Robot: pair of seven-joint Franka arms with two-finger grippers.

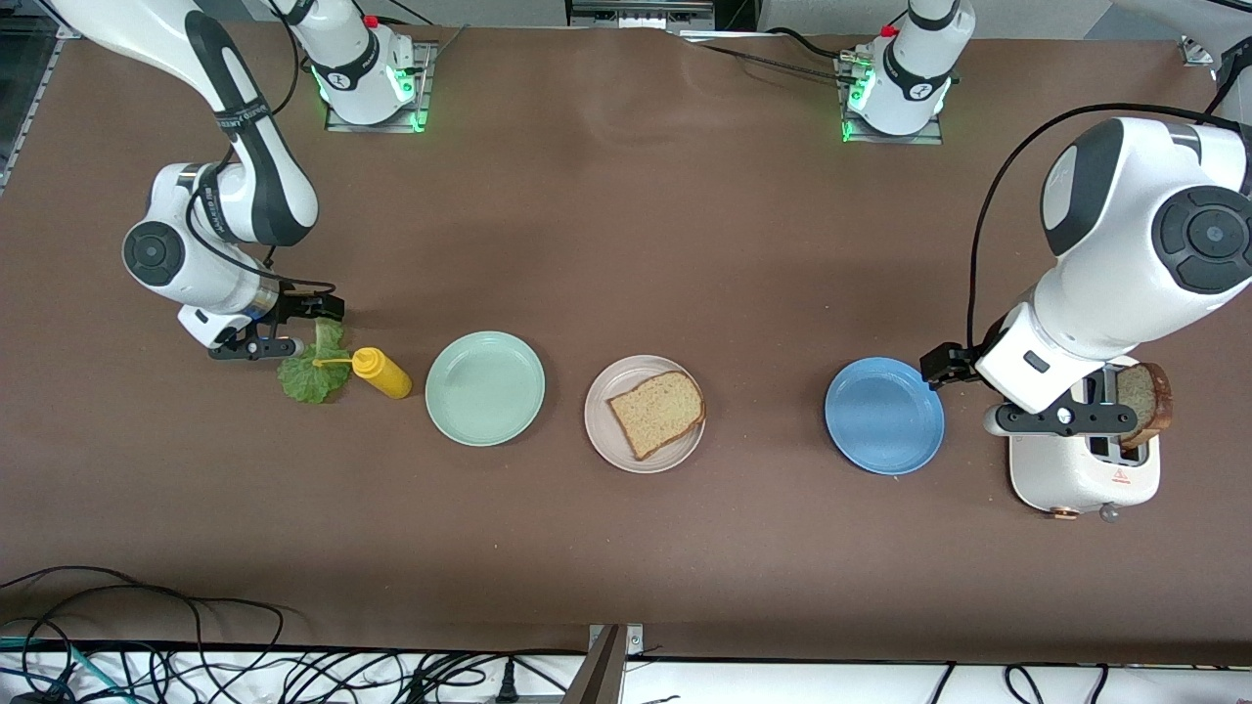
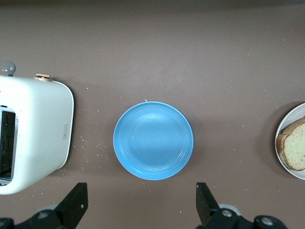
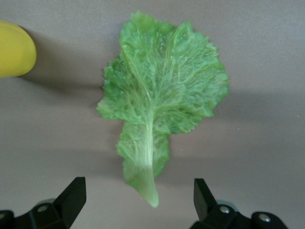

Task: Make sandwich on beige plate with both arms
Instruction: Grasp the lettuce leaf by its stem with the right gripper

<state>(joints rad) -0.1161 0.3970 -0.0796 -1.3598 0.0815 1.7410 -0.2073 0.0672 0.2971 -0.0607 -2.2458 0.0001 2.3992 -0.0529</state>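
Observation:
The beige plate (image 1: pixel 608 440) sits mid-table with one brown bread slice (image 1: pixel 657 411) on it. A second bread slice (image 1: pixel 1146 399) stands in the white toaster (image 1: pixel 1076 479) at the left arm's end. A ruffled green lettuce leaf (image 1: pixel 313 372) lies on the table at the right arm's end. My right gripper (image 1: pixel 256 347) is open just above the leaf's stem end, with the leaf (image 3: pixel 162 100) ahead of its open jaws (image 3: pixel 138 191). My left gripper (image 1: pixel 1061 420) is open and empty over the toaster's edge (image 2: pixel 140 195). The left wrist view also shows the toaster (image 2: pixel 33 133) and the bread slice (image 2: pixel 294 151) on the beige plate (image 2: pixel 287 120).
A yellow mustard bottle (image 1: pixel 381 372) lies beside the lettuce and shows in the right wrist view (image 3: pixel 14 47). A mint green plate (image 1: pixel 484 388) and a blue plate (image 1: pixel 884 416) flank the beige plate; the blue plate (image 2: pixel 153 140) is bare. Cables run along the table's near edge.

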